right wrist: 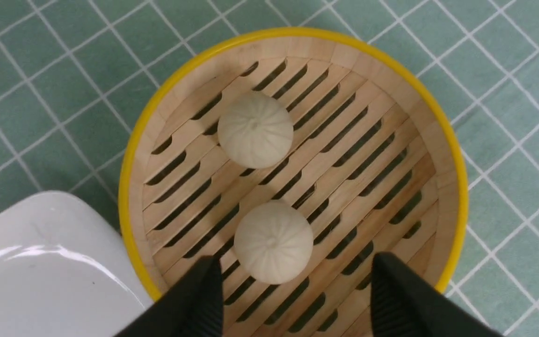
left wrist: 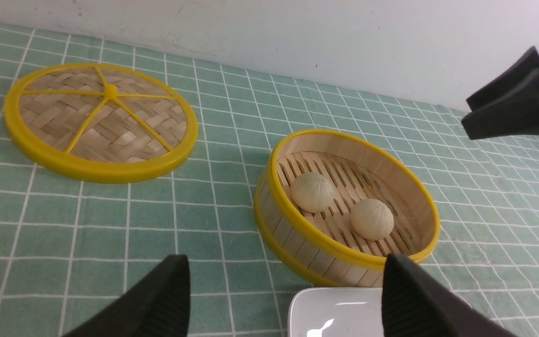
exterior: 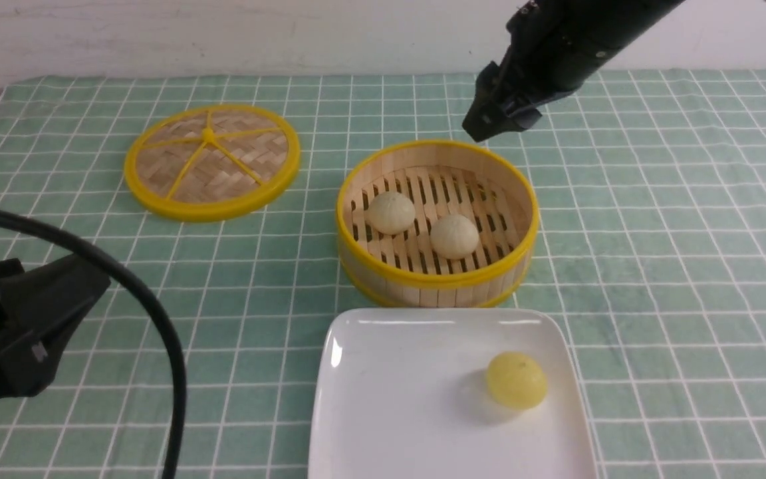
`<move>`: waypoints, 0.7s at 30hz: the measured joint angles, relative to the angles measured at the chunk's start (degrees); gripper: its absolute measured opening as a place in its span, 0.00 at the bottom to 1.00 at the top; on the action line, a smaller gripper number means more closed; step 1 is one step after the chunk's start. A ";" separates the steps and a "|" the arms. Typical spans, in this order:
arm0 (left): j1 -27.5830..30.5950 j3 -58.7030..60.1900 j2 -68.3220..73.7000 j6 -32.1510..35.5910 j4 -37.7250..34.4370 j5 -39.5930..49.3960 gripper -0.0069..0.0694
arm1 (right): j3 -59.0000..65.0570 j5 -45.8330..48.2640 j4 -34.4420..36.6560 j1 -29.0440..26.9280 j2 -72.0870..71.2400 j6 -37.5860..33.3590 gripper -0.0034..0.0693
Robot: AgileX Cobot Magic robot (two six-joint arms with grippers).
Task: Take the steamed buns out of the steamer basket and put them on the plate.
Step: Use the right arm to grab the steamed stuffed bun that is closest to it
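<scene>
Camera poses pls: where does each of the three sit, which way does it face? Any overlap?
Front: on the robot's side between its arms, facing forward and down over lid, steamer basket, plate with yellow bun; left gripper lower left, right gripper above the basket.
Left wrist: high up, left of the plate, facing the back wall; its own open fingers and the right gripper show.
Right wrist: above the basket, looking straight down on two pale buns; its own open fingers show.
Shared: all three see basket, pale buns, plate.
</scene>
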 joint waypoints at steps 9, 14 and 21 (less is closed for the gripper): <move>0.00 0.00 0.00 0.00 0.00 1.05 0.80 | -8.51 7.41 0.01 0.00 14.32 1.31 0.64; 0.00 0.00 0.00 0.00 0.00 1.21 0.80 | -8.51 8.09 0.62 0.00 17.46 1.43 0.64; 0.00 0.00 0.00 0.00 0.01 1.21 0.80 | -8.79 7.11 3.05 0.00 17.90 1.43 0.64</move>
